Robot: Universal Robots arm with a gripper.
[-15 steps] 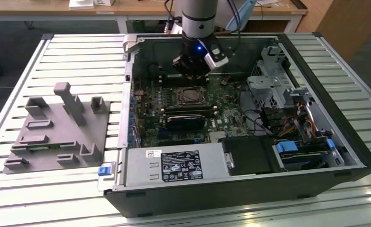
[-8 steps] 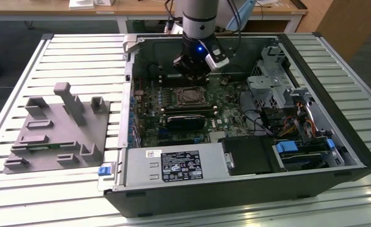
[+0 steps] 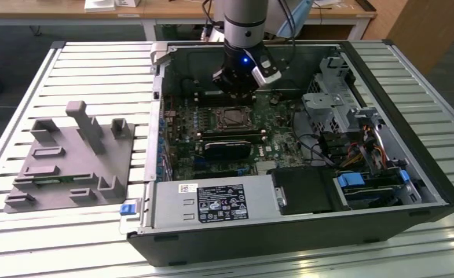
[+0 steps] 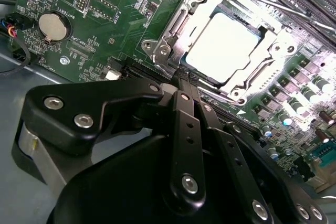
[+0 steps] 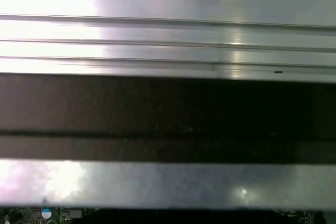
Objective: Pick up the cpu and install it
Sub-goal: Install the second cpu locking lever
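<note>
My gripper (image 4: 184, 85) hangs inside the open computer case (image 3: 412, 174), just above the motherboard (image 3: 211, 124) and at the edge of the socket (image 3: 233, 119). In the second wrist view its 2 black fingers (image 4: 185, 129) lie pressed together with no gap, and nothing is held between them. So I am closed and empty.

Just past my fingertips in that view sits the cpu (image 4: 223, 45). Its pale metal top is bright under the light, and it lies flat within the socket's metal frame (image 4: 173, 30). It looks seated square in the recess, with the frame around it on every side I can see. I am near the frame's edge, though I cannot tell if I touch it.

My judgement is that picking and placing are done, and the work now is at the socket itself. I cannot tell from here whether the frame is latched down over the chip. Any further contact calls for a light, straight touch, because the chip must stay level and unshifted.

Further out, a round coin cell (image 4: 54, 27) sits on the board. In the exterior view, the grey plastic tray (image 3: 65, 162) lies well apart, outside the case toward the exterior view's left, on the slatted table (image 3: 26, 220).
</note>
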